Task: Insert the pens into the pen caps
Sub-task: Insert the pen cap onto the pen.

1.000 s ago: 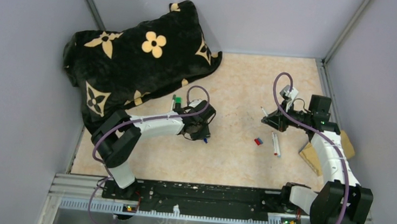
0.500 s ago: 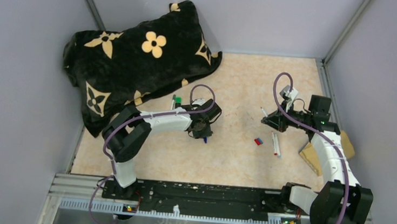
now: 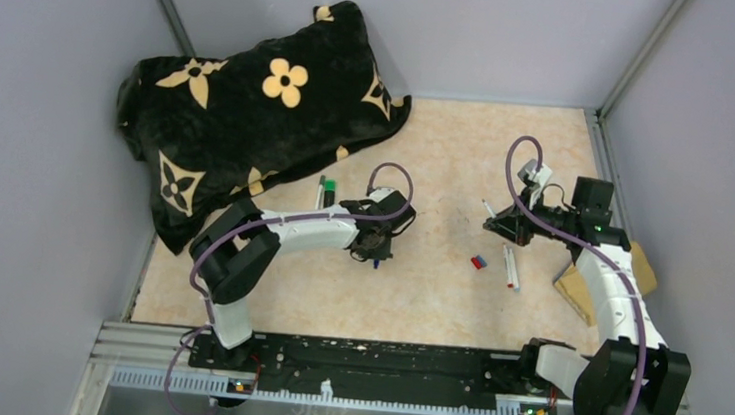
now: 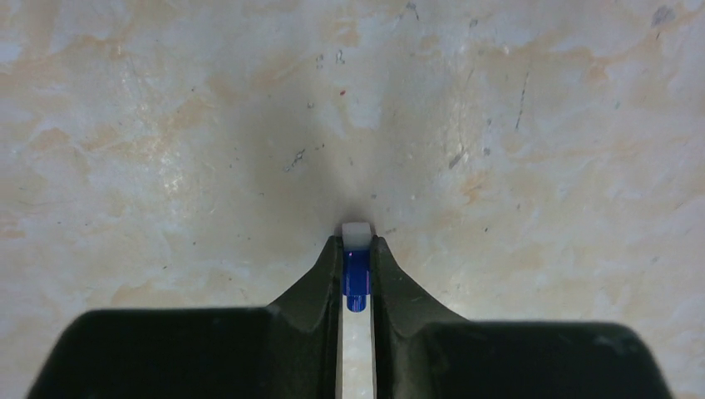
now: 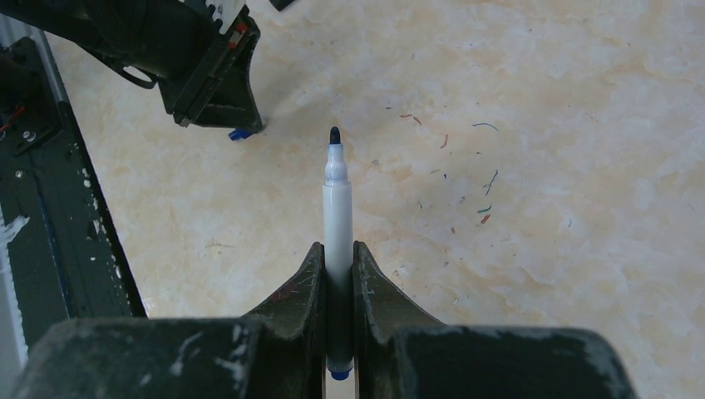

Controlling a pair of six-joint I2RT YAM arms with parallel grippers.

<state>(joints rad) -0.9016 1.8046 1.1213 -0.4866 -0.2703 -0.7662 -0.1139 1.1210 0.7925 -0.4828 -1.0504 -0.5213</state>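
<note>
**Both grippers loaded: cap on the left, pen on the right**

Nearest the arm bases, the left gripper (image 4: 356, 243) is low over the table (image 3: 415, 302), its fingers (image 4: 326, 278) pinched narrow on a small blue cap (image 4: 356, 281). To its right, a red-and-blue pair of caps (image 3: 478, 261) lies just beside a red-ended pen (image 3: 510, 266), with a cardboard box (image 3: 574, 282) at the table's right edge. Farther back, the right gripper (image 5: 337, 249) is clamped tight on a white pen (image 5: 337, 208), dark tip bare and pointing away from the wrist. A green-ended pen (image 3: 323, 191) lies by the edge of the black flowered blanket (image 3: 252, 107).
</note>
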